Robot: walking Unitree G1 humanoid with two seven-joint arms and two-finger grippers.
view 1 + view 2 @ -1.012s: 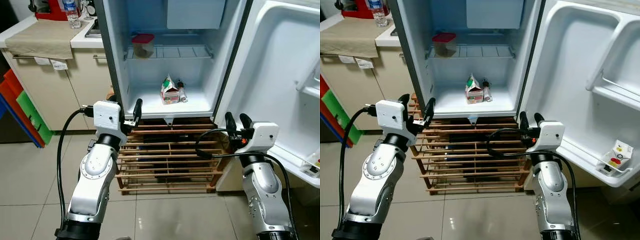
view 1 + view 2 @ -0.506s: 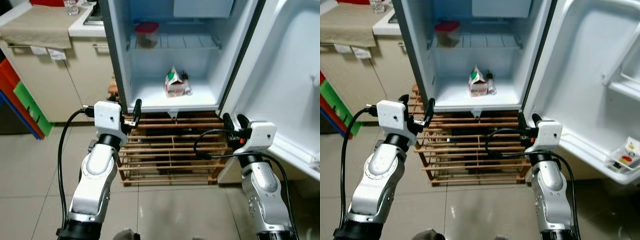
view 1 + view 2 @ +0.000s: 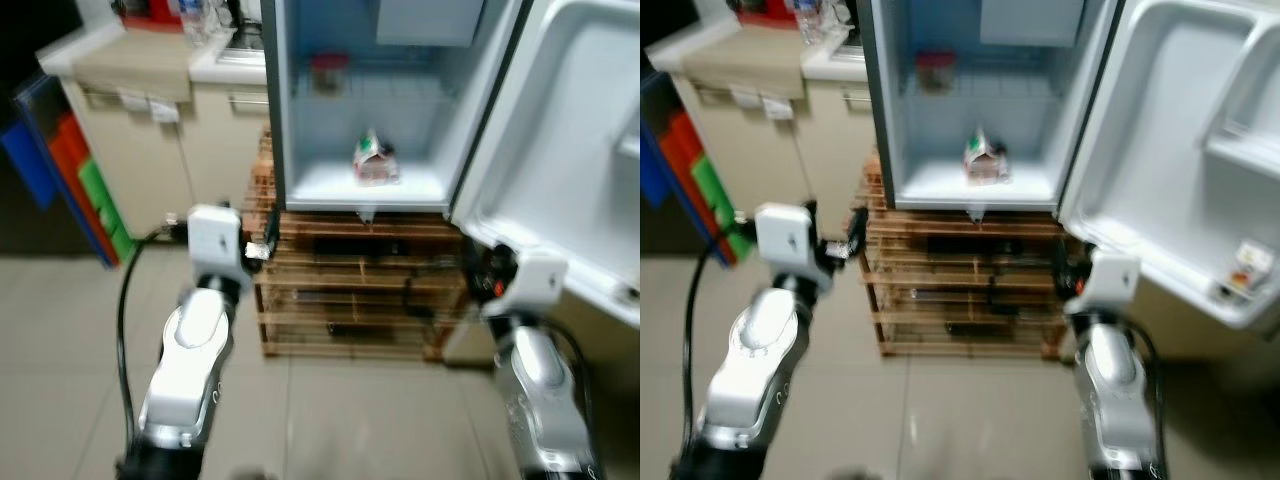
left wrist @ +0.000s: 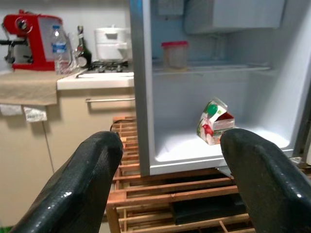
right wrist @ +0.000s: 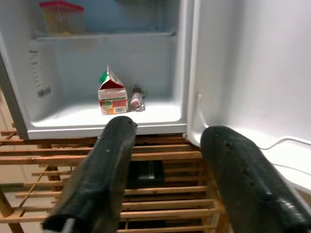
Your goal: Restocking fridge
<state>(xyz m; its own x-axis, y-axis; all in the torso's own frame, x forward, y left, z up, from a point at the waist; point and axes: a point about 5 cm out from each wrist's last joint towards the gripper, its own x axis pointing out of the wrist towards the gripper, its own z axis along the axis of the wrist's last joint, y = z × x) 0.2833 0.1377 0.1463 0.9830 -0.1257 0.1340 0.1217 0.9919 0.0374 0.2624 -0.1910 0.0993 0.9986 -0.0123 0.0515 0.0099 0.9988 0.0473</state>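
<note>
The fridge [image 3: 300, 190] stands open on a wooden slat rack [image 3: 350, 300]. A small carton [image 3: 374, 160] sits on its bottom floor, with a little bottle [image 5: 136, 99] lying beside it. A clear container with a red lid [image 4: 175, 53] rests on the wire shelf above. My left gripper [image 3: 258, 240] is held up in front of the fridge's left edge, open, nothing between its fingers [image 4: 92, 174]. My right gripper [image 3: 485, 268] is raised near the door hinge side, also open and empty.
The fridge door [image 3: 570, 150] swings out to the right, and a small box [image 3: 1245, 270] sits in its lower shelf. A kitchen counter [image 3: 150, 60] with a red coffee machine [image 4: 24, 36] and a water bottle [image 4: 58, 48] stands at left. Coloured panels [image 3: 70, 170] lean beside it.
The whole picture has shifted and blurred, so the camera has moved; the fridge now looks smaller and farther right. Both arms keep the same raised pose, and the fridge's contents have not moved.
</note>
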